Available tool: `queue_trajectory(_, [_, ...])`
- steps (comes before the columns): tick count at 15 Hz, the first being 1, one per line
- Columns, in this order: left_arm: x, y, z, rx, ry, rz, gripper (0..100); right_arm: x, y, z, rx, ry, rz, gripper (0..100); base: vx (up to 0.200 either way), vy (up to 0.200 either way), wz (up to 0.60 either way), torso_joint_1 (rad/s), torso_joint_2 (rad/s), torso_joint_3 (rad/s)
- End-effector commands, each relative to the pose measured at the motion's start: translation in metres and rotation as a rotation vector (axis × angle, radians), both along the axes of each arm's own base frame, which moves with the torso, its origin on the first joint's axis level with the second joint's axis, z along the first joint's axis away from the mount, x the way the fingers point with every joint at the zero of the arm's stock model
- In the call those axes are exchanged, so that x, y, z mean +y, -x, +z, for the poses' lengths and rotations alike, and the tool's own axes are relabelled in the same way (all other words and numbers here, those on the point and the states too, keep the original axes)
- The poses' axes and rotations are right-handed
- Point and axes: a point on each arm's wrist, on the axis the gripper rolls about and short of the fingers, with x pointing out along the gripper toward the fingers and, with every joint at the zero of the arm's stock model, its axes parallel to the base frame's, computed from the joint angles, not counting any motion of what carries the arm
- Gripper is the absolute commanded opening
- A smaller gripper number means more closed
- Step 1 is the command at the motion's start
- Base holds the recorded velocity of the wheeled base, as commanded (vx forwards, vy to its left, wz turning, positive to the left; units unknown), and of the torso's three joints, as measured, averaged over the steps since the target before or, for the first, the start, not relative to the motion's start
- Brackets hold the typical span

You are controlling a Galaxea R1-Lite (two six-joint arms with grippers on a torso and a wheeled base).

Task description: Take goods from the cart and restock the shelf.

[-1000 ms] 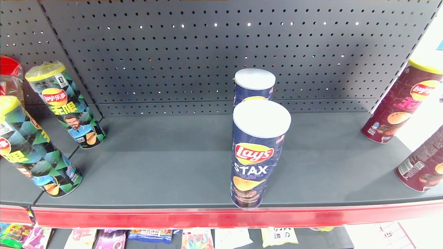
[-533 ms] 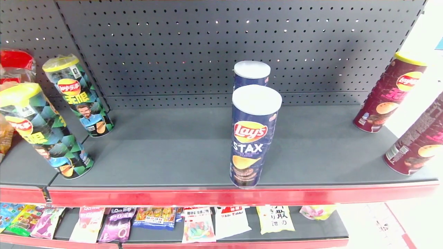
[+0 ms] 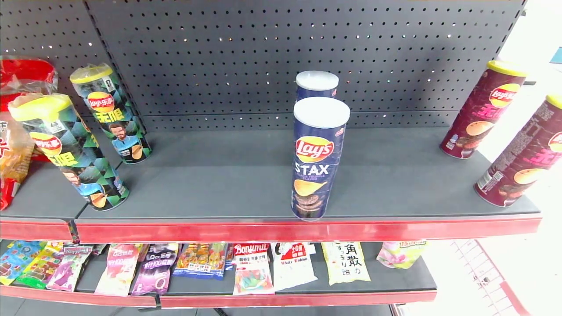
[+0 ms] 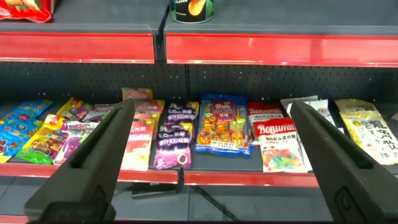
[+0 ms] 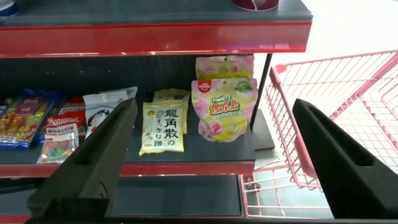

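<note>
View farther back; grey shelf (image 3: 219, 184), pegboard (image 3: 246, 57)

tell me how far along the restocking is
Looks done: two blue chip cans stand one behind the other on the shelf. In hand: nothing; the left gripper and right gripper are open and empty. Left: bare shelf either side, so more trips to the pink cart seem likely.

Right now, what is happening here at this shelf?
A robot is restocking the shelf. Two blue chip cans stand at its middle, one behind the other. The left gripper and the right gripper are both open and empty, down by the snack bags on the lower shelf. The pink cart stands at the right.
</note>
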Motion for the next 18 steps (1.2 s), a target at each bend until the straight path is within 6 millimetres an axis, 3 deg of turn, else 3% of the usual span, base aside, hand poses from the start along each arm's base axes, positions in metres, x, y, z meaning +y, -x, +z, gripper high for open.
queue_trajectory(1, [0.0, 0.0, 0.0, -0.002, 0.0, 0.002, 100, 0.0, 0.0, 0.0, -0.002, 0.002, 0.001, 100, 0.0, 0.0, 0.0, 0.0, 0.0, 0.0])
queue_trajectory(8, [0.0, 0.0, 0.0, 0.0, 0.0, 0.002, 100, 0.0, 0.0, 0.001, -0.009, 0.005, 0.006, 100, 0.0, 0.0, 0.0, 0.0, 0.0, 0.0])
queue_trajectory(9, [0.0, 0.0, 0.0, 0.0, 0.0, 0.002, 100, 0.001, 0.009, 0.049, -0.106, -0.015, 0.106, 100, 0.0, 0.0, 0.0, 0.0, 0.0, 0.0])
queue_trajectory(10, [0.0, 0.0, 0.0, 0.0, 0.0, 0.0, 100, 0.002, -0.002, 0.087, -0.031, -0.071, 0.149, 100, 0.0, 0.0, 0.0, 0.0, 0.0, 0.0])
queue_trajectory(11, [0.0, 0.0, 0.0, 0.0, 0.0, 0.002, 100, 0.003, -0.012, 0.104, 0.006, -0.091, 0.162, 100, 0.0, 0.0, 0.0, 0.0, 0.0, 0.0])
queue_trajectory(12, [0.0, 0.0, 0.0, 0.0, 0.0, 0.0, 100, 0.005, -0.043, 0.131, 0.108, -0.093, 0.214, 100, 0.0, 0.0, 0.0, 0.0, 0.0, 0.0])
queue_trajectory(14, [0.0, 0.0, 0.0, 0.0, 0.0, 0.002, 100, 0.01, -0.083, 0.134, 0.271, -0.096, 0.262, 100, 0.0, 0.0, 0.0, 0.0, 0.0, 0.0])
queue_trajectory(15, [0.0, 0.0, 0.0, 0.0, 0.0, 0.002, 100, 0.016, -0.113, 0.129, 0.383, -0.095, 0.292, 100, 0.0, 0.0, 0.0, 0.0, 0.0, 0.0])
queue_trajectory(16, [0.0, 0.0, 0.0, 0.0, 0.0, 0.002, 100, 0.016, -0.113, 0.129, 0.383, -0.095, 0.292, 100, 0.0, 0.0, 0.0, 0.0, 0.0, 0.0])
queue_trajectory(17, [0.0, 0.0, 0.0, 0.0, 0.0, 0.002, 100, 0.024, -0.155, 0.127, 0.446, -0.09, 0.304, 100, 0.0, 0.0, 0.0, 0.0, 0.0, 0.0])
queue_trajectory(18, [0.0, 0.0, 0.0, 0.0, 0.0, 0.002, 100, 0.033, -0.173, 0.125, 0.46, -0.077, 0.344, 100, 0.0, 0.0, 0.0, 0.0, 0.0, 0.0])
